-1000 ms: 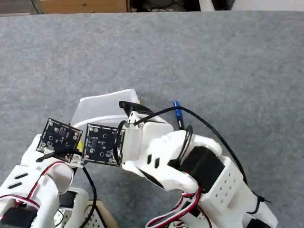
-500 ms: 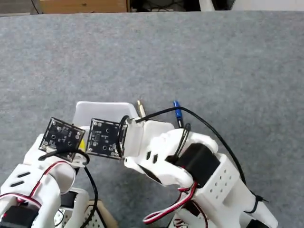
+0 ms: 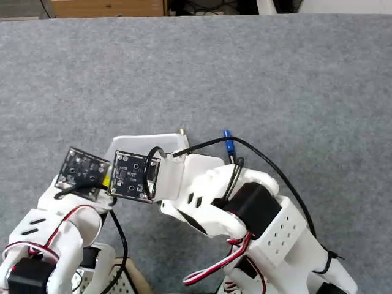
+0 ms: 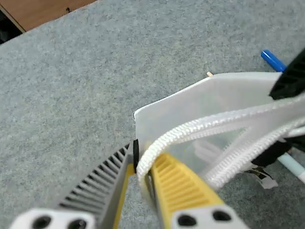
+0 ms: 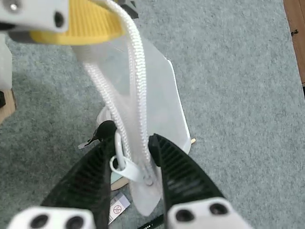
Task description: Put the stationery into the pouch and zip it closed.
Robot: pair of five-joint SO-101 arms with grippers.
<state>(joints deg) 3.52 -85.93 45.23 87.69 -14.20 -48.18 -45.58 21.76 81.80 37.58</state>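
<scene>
Grey felt table [image 3: 294, 73] lies under both arms. Over the last second the pouch [image 3: 150, 144] has dropped from tilted-up to flatter and slid toward the blue pen [image 3: 228, 144]. Its zip is now bowed and slack between the grippers. Closing looks under way, yet the pen lies outside, near the pouch's edge. Left gripper [image 4: 142, 160] is pressed together on the pouch's zip end; right gripper [image 5: 129, 134] pinches the zip slider [image 5: 137, 174] at the pouch's other end
</scene>
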